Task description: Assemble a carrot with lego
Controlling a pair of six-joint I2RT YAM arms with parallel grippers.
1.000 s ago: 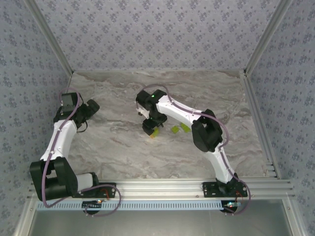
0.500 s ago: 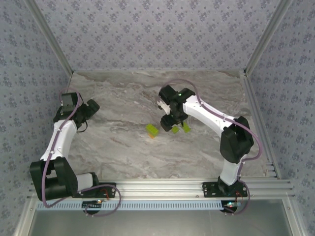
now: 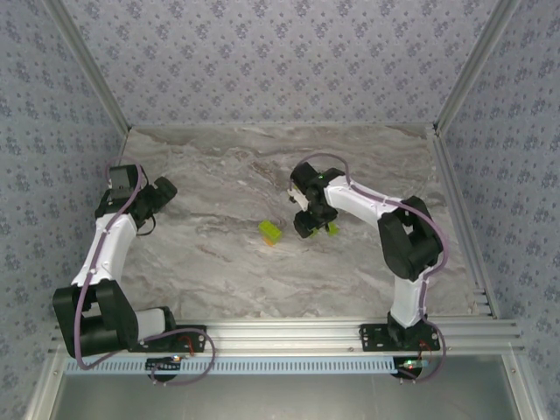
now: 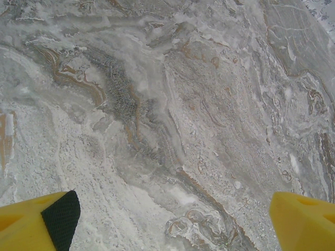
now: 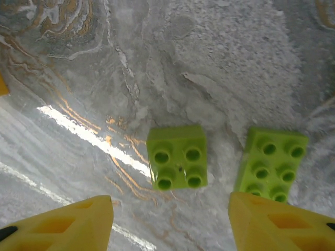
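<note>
A small build, a lime-green brick on an orange one (image 3: 270, 233), lies alone in the middle of the marble table (image 3: 219, 271). Just right of it my right gripper (image 3: 306, 226) hangs low over loose lime-green lego. From the right wrist, a square four-stud brick (image 5: 176, 157) lies flat on the table just ahead of the yellow fingertips (image 5: 68, 225), and a longer six-stud brick (image 5: 271, 163) sits partly behind the right finger. The right gripper (image 5: 170, 222) is open with nothing between its fingers. My left gripper (image 3: 164, 191) rests far left, and the left gripper (image 4: 170, 225) stands wide open over bare marble.
Patterned walls and aluminium rails (image 3: 472, 236) enclose the table on three sides. The right arm's elbow (image 3: 407, 241) stands over the right half of the table. A sliver of orange (image 5: 2, 84) shows at the left edge of the right wrist view.
My right gripper has left the green-and-orange build on the table and swung right, coming down over the loose green bricks. Its jaws have narrowed somewhat. The left arm has not moved.
</note>
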